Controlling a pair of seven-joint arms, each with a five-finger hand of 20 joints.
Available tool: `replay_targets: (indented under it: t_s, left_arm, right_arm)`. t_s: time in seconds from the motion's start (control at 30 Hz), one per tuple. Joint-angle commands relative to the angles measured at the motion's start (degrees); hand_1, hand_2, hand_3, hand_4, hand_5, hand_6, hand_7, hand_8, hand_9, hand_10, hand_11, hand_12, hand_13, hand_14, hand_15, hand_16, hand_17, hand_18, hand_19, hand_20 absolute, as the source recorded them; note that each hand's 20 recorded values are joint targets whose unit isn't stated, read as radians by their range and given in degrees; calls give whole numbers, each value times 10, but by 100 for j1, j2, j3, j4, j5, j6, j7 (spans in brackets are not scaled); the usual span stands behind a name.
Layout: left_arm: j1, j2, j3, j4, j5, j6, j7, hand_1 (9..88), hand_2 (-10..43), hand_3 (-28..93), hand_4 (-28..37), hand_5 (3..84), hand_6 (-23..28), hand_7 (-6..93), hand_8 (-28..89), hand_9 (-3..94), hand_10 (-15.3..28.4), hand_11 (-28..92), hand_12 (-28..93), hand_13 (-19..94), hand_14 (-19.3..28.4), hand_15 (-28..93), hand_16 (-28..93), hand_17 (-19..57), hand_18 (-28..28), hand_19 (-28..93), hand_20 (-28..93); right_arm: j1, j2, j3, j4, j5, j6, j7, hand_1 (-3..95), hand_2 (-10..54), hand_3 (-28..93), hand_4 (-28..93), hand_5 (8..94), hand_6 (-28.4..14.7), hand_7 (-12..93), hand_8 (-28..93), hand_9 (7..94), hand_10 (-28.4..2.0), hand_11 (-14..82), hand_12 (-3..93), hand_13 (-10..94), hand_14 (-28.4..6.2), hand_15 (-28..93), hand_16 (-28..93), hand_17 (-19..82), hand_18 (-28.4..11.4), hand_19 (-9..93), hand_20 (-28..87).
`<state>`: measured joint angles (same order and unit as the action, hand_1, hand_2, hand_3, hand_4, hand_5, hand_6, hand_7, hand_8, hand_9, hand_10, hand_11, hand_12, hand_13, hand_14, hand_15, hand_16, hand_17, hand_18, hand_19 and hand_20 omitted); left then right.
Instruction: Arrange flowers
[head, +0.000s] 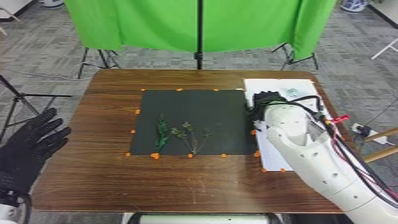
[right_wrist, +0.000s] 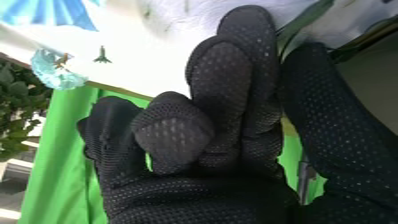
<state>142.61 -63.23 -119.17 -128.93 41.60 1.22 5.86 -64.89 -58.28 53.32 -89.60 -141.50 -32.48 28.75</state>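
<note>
At the white sheet's (head: 266, 85) left edge, the right hand (head: 261, 105) had a green leaf (right_wrist: 306, 18) beside it; whether grasped, one could not tell. The left hand (head: 19, 156) was spread open.

The place looked like a robotics lab. A green cloth (head: 160, 25) hung from a black stand (head: 200, 56) beyond the right hand (head: 266, 102), like a studio backdrop. Near the left hand (head: 34, 137), the legs of a black tripod (head: 44, 95) stood on a grey carpeted floor (head: 58, 62). Orange marks (head: 155, 156) edged a dark mat (head: 191, 107) just beside the right hand, on the brown counter (head: 178, 192). Cables (head: 342, 145) ran along the white arm (head: 311, 155) behind that hand.
</note>
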Motion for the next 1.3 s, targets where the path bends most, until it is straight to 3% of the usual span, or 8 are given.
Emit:
replay_targets:
  t_s: [0.03,0.2,0.33,0.4,0.57,0.67,0.97,1.3]
  left_arm:
    - [81,-51,22,16,-7,50,9,240,-62,695,-282,293,6,228,-112,238,101,206,155,218,139,298,9,-100,232,444,62]
    - [46,-97,37,23,22,31,-15,241,-61,694,-282,294,6,228,-113,237,101,206,155,218,139,298,8,-100,232,445,62]
    - [65,-78,49,22,15,43,6,243,-63,695,-282,294,6,229,-113,237,100,206,155,218,138,298,8,-100,232,444,61]
    - [66,-79,56,22,9,64,6,244,-63,696,-282,294,6,229,-113,236,100,206,155,218,138,298,8,-100,232,445,61]
    - [-25,-125,57,49,46,21,-58,248,-64,695,-281,292,5,230,-114,236,100,206,155,218,137,298,9,-100,231,444,61]
    - [19,-99,60,40,34,37,-5,249,-64,695,-279,292,5,231,-114,236,100,207,154,218,137,298,9,-100,231,444,61]
    - [45,-112,53,28,34,22,9,250,-64,695,-278,291,5,234,-115,234,99,208,155,218,137,300,8,-99,231,445,61]
    - [55,-114,37,27,25,31,-15,252,-64,695,-277,291,5,235,-116,234,100,209,154,217,137,301,7,-99,231,444,60]
  right_arm:
    - [-429,11,93,34,141,448,28,344,-73,898,-211,825,12,519,158,937,-70,474,289,873,-46,713,283,522,-209,932,605]
    - [-630,17,343,-76,327,1076,98,366,-87,901,-215,809,-12,526,141,934,-67,423,283,889,-24,643,297,526,-202,932,572]
    - [-921,4,633,-226,442,1638,56,399,-88,900,-224,780,-69,525,83,899,-70,386,329,857,-20,621,310,497,-191,932,526]
    - [-1046,-10,765,-292,525,1878,-24,375,-32,927,-228,877,-49,264,103,827,-71,472,347,784,-28,733,271,463,-174,932,583]
    - [-1349,27,1010,-464,630,2729,-335,379,-13,932,-203,832,-52,378,80,802,-82,500,373,762,-43,780,267,452,-178,932,603]
    - [-1468,73,1111,-632,703,2939,-412,381,-6,932,-194,829,-56,391,75,799,-85,513,375,760,-49,792,270,452,-181,932,609]
    - [-1587,104,1285,-978,751,2914,-632,384,-3,932,-198,836,-60,382,67,798,-84,523,376,763,-49,799,273,454,-186,932,617]
    - [-2041,40,1536,-1952,887,2784,-817,377,0,932,-189,844,-60,368,62,801,-82,528,375,767,-46,802,275,457,-186,932,623]
